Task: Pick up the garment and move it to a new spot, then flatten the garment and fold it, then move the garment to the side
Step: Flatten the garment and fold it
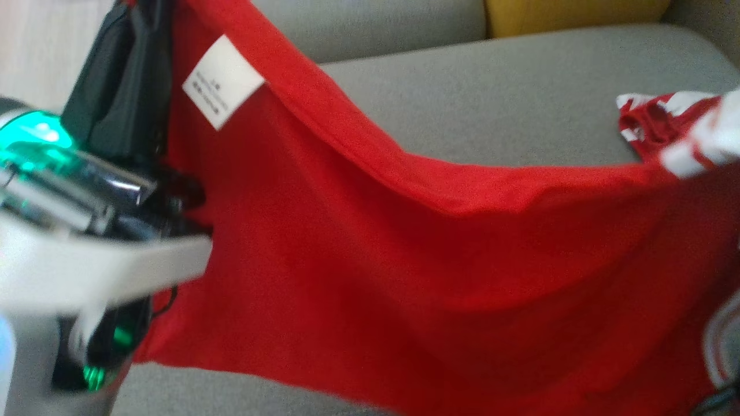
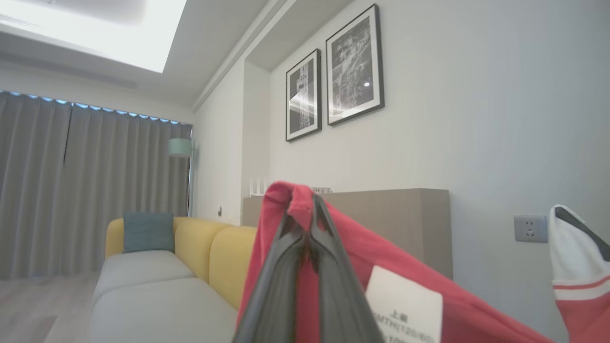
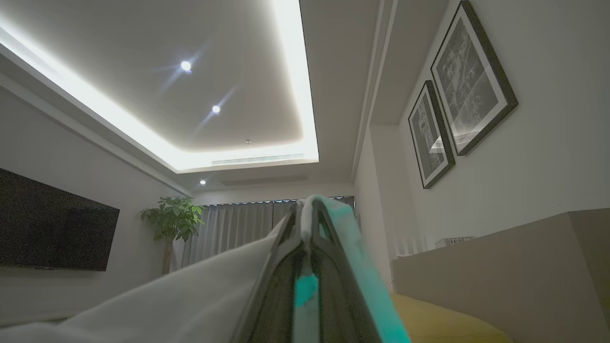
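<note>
Hanging above the sofa (image 1: 491,104), the garment (image 1: 404,260) stretches between left pincer (image 2: 309,214) and right pincer (image 3: 307,209), both clamped on it.

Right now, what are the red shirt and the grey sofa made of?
The red shirt looks like soft, matte knit cloth, maybe cotton: it sags and creases between its held ends. The sofa seems covered in grey woven fabric, dull and slightly grainy, though the picture is too blurred to be sure.

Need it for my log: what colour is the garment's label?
The label is white with small dark print, clearest in the head view.
</note>
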{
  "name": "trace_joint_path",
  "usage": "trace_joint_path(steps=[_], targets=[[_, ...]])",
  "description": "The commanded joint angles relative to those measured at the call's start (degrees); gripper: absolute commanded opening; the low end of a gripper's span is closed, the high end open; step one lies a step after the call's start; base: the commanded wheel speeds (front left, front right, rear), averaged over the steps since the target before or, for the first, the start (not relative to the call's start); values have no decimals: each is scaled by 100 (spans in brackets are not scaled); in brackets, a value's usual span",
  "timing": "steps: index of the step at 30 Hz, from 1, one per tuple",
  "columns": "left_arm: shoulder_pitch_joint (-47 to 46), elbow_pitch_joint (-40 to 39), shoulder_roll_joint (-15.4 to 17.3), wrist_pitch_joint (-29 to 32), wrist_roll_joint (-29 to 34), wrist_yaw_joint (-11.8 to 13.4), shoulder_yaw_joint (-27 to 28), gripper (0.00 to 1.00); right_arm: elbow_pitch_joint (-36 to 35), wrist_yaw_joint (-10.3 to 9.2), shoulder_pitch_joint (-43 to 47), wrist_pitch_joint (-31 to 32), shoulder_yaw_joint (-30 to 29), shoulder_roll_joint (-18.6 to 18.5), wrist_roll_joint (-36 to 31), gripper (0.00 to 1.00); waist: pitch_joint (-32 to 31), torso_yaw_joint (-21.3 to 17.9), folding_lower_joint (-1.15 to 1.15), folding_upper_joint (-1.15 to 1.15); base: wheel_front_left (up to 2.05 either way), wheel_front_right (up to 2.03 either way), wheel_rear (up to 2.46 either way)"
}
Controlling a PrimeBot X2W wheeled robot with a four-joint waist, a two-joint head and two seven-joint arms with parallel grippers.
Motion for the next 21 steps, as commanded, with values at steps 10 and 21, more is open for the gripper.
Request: trace_joint_path(steps=[10,21], targets=[[-2152,2978,13,-247,-458,-503,574,0,2289,-5,-2733,-277,756,277,-218,0,1312,43,0,0,0,0,0],[-5180,5928,149,-1480,196,-845,764,0,5304,-5,-5941,-1433,833,619,-615,0,2178,-591,0,0,0,0,0]])
